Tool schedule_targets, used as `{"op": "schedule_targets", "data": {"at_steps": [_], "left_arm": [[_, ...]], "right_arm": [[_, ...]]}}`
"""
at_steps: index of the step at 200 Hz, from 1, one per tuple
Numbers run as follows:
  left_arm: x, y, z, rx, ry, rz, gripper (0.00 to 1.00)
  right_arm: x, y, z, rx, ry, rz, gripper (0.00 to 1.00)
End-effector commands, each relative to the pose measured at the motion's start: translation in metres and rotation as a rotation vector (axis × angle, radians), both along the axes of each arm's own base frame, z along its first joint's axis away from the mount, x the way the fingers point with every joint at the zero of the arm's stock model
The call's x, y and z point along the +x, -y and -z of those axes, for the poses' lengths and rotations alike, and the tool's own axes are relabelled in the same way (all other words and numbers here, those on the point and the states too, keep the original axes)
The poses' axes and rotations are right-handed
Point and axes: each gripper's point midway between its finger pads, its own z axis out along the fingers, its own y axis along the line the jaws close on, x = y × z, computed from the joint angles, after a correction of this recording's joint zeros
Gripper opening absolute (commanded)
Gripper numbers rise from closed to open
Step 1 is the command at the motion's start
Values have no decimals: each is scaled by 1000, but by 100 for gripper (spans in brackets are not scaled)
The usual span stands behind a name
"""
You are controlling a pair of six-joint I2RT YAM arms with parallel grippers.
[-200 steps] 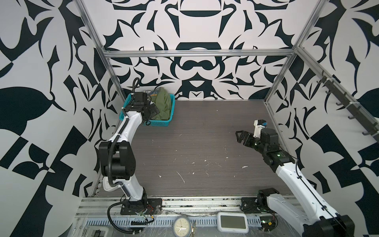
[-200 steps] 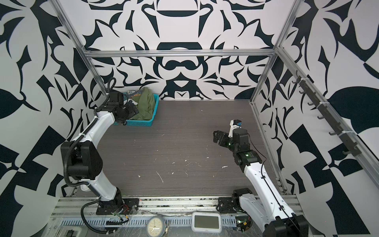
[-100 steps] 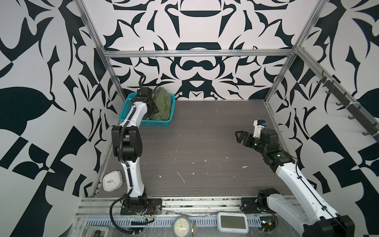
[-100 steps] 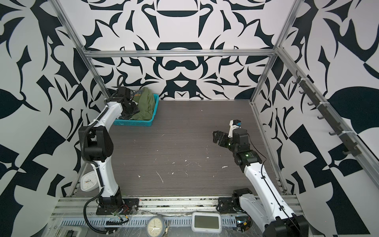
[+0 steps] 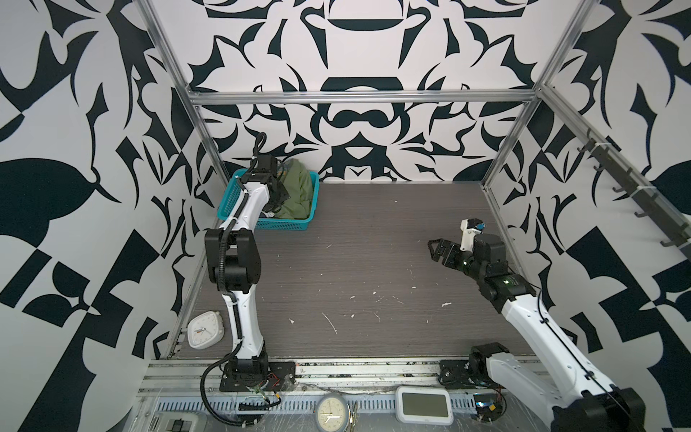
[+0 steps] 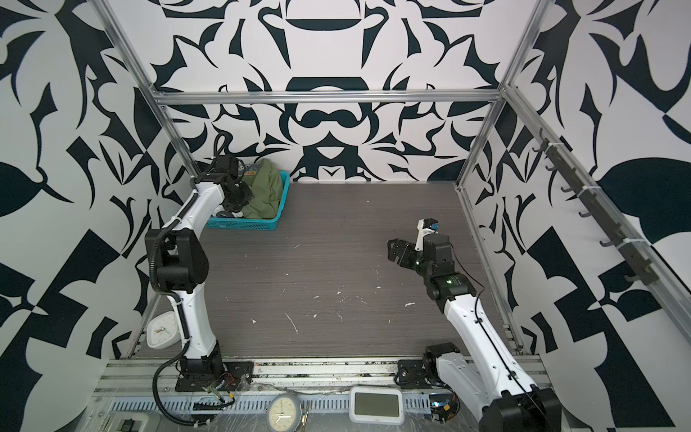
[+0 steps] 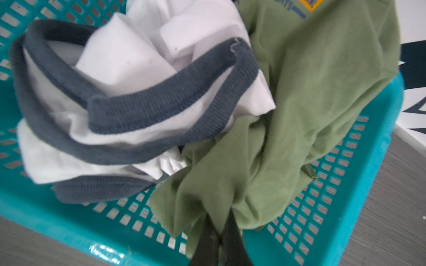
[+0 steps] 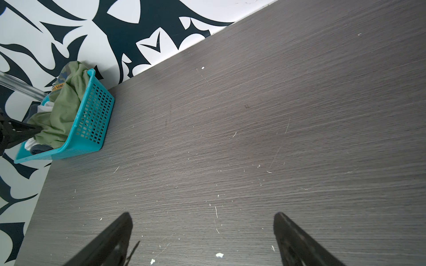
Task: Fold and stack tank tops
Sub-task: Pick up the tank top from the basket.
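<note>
As the basket [image 7: 359,207] holds a white shirt [image 7: 119,57] and green shirt [image 7: 311,92], left claw [image 7: 220,222] pinches the green; right claw [image 8: 202,215] gapes empty.

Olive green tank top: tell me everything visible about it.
The olive green tank top is soft cloth, crumpled in the teal mesh basket and heaped above its rim. Part of a blue-yellow graphic shows. It lies against the white tank top, and the left claw is shut on a bunched fold.

The left arm [image 5: 248,204] is stretching toward 11 o'clock, where the left gripper [image 7: 220,221] is pinching the olive green cloth tank top [image 7: 299,103] between its fingers. At 3 o'clock the right gripper [image 8: 202,218] is hovering, fingers spread wide.
</note>
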Motion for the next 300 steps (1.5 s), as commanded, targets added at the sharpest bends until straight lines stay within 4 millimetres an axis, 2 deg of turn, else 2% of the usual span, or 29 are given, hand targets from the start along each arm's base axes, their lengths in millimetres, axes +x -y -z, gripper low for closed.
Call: {"op": "schedule_targets", "data": {"at_steps": [1, 39, 102, 114, 134, 170, 206, 230, 265, 284, 300], "left_arm": [[-9, 3, -71, -17, 114, 6, 0], [-8, 4, -132, -19, 245, 22, 0], [-7, 7, -187, -26, 378, 41, 0], [-7, 8, -203, -33, 417, 49, 0], [-9, 13, -241, -53, 508, 71, 0], [-21, 14, -329, -55, 750, 86, 0], [-35, 17, -386, -53, 931, 107, 0], [-52, 37, -429, -48, 1055, 176, 0], [-100, 75, -496, 46, 1272, 267, 0], [-128, 97, -522, 38, 1365, 324, 0], [-151, 125, -535, 29, 1419, 399, 0]], "right_arm": [[2, 5, -6, -13, -9, 33, 97], [5, 4, -4, -4, -35, 37, 95], [3, 4, -4, -6, -41, 38, 95], [3, 4, -5, -7, -42, 37, 95], [2, 4, -4, -9, -44, 37, 95], [0, 5, -5, -11, -40, 37, 95], [-1, 5, -4, -7, -40, 40, 95], [-2, 5, -6, -8, -36, 37, 95], [-2, 5, -10, -2, -27, 38, 95], [-3, 5, -11, 3, -24, 42, 95], [-4, 5, -13, 4, -18, 43, 95]]}}
